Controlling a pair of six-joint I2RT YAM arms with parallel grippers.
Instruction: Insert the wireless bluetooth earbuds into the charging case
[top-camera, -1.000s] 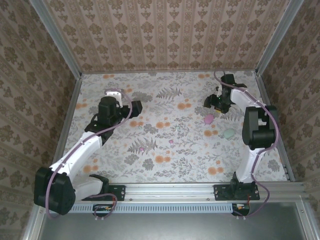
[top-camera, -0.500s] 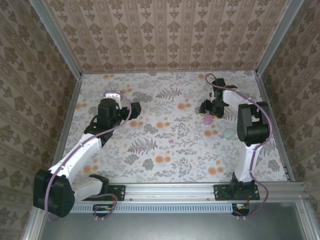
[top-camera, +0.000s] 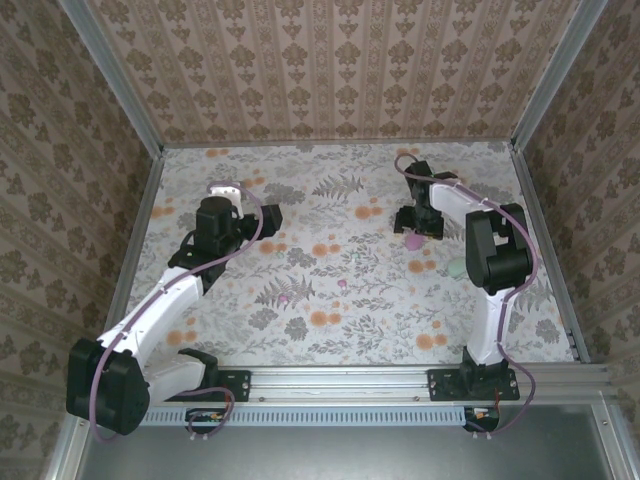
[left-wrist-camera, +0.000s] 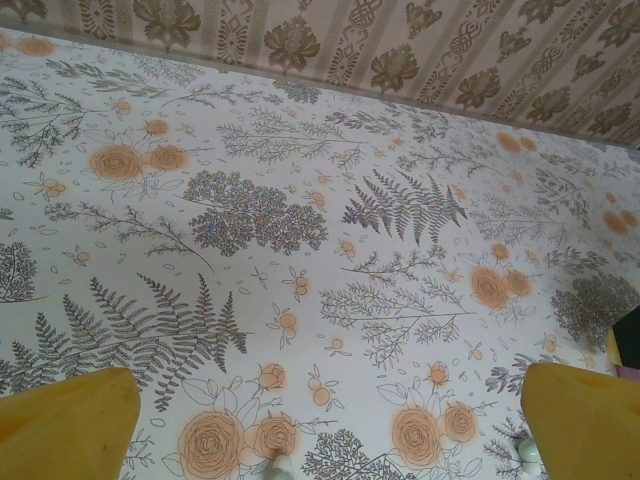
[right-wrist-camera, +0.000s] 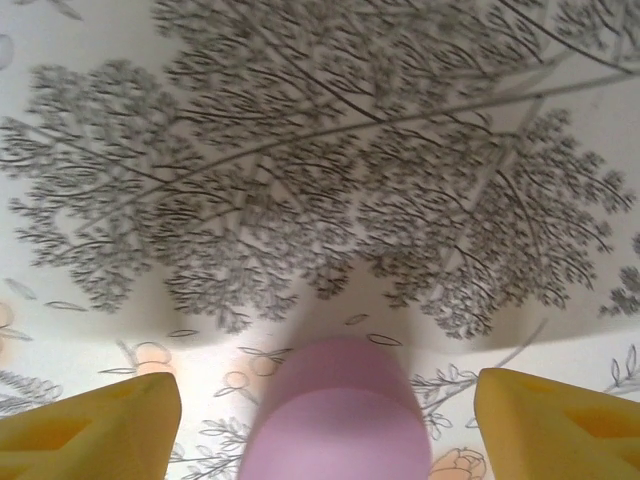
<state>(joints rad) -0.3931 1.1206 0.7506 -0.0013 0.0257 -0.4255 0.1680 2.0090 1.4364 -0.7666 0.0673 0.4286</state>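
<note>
Charging case (right-wrist-camera: 340, 415) on floral tablecloth (top-camera: 330, 290), between spread right fingers (right-wrist-camera: 90, 420); left fingers (left-wrist-camera: 65, 425) spread; damask wallpaper walls (top-camera: 330, 70).

The left arm (top-camera: 165, 295) reaches forward and a little rightward, its gripper (left-wrist-camera: 330, 415) spread to its widest. The right arm (top-camera: 495, 255) is folded tight at the elbow, its gripper (right-wrist-camera: 325, 415) tipped down, seemingly low, with yellow fingers (right-wrist-camera: 90, 425) parted.

Lab robot cell: aluminium frame (top-camera: 110, 75), wallpapered panel walls (top-camera: 330, 70), floral-print table (top-camera: 330, 290), mounting rail (top-camera: 350, 378).
</note>
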